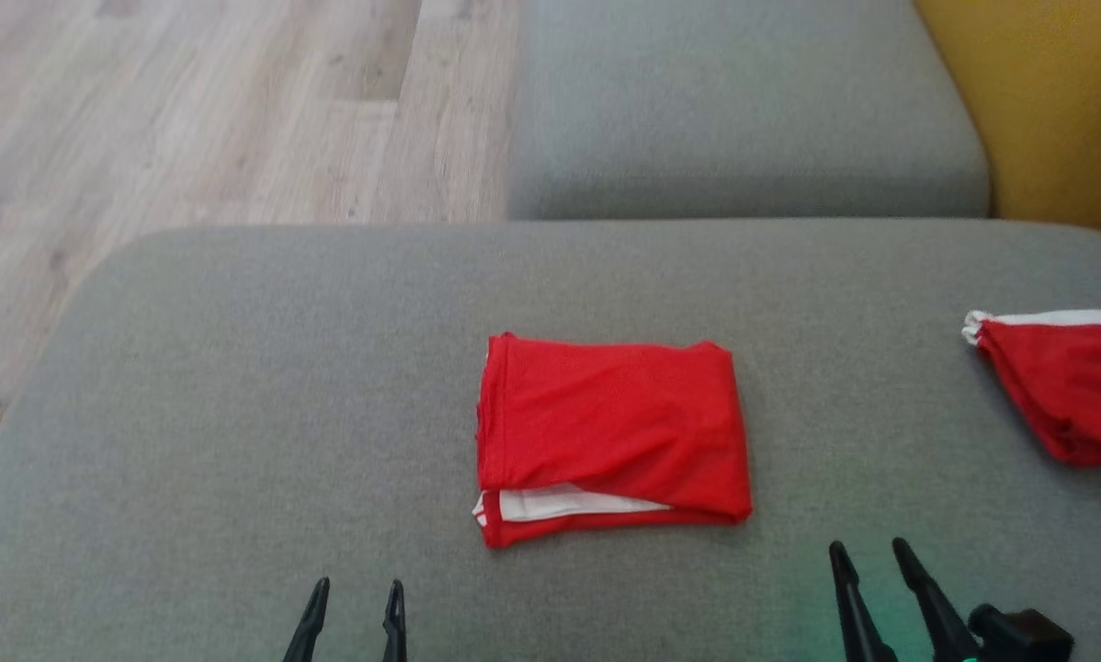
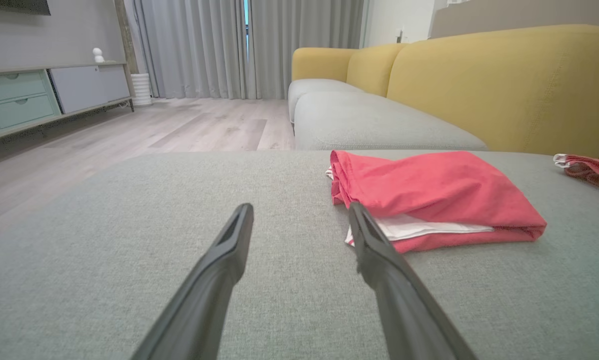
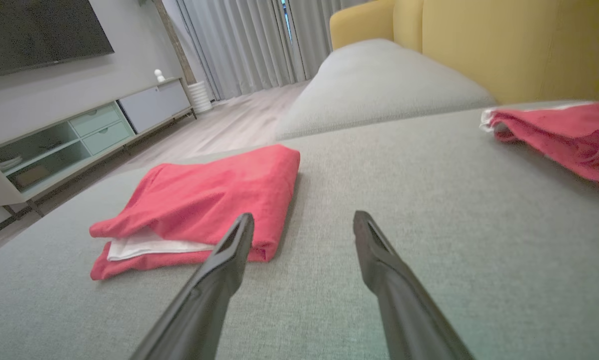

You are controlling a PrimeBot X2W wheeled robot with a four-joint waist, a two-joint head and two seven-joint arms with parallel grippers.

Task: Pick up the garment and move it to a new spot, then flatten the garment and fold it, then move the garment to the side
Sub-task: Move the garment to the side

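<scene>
Red and folded into a neat rectangle, the garment (image 1: 610, 432) is lying in the middle of the grey cushion (image 1: 238, 368), with its white lining peeking out along the edge nearest me. Judging by that, the folding is looking finished, and I am facing the last step: moving it to the side. A second red garment (image 1: 1065, 386) is sitting well apart at my right, near the yellow sofa back (image 1: 1047, 92), which is probably hinting at where the side spot is.

I am holding my left gripper (image 1: 359, 583) short of the garment's near left corner, fingers spread apart, gripping nothing and not touching the cloth. My right gripper (image 1: 868, 545) is hovering just off the near right corner, equally spread and empty.

The next move, I am thinking, is calling for my right gripper alone to pinch the right side through all the layers at once, so the fold is not slipping open while I am lifting.
</scene>
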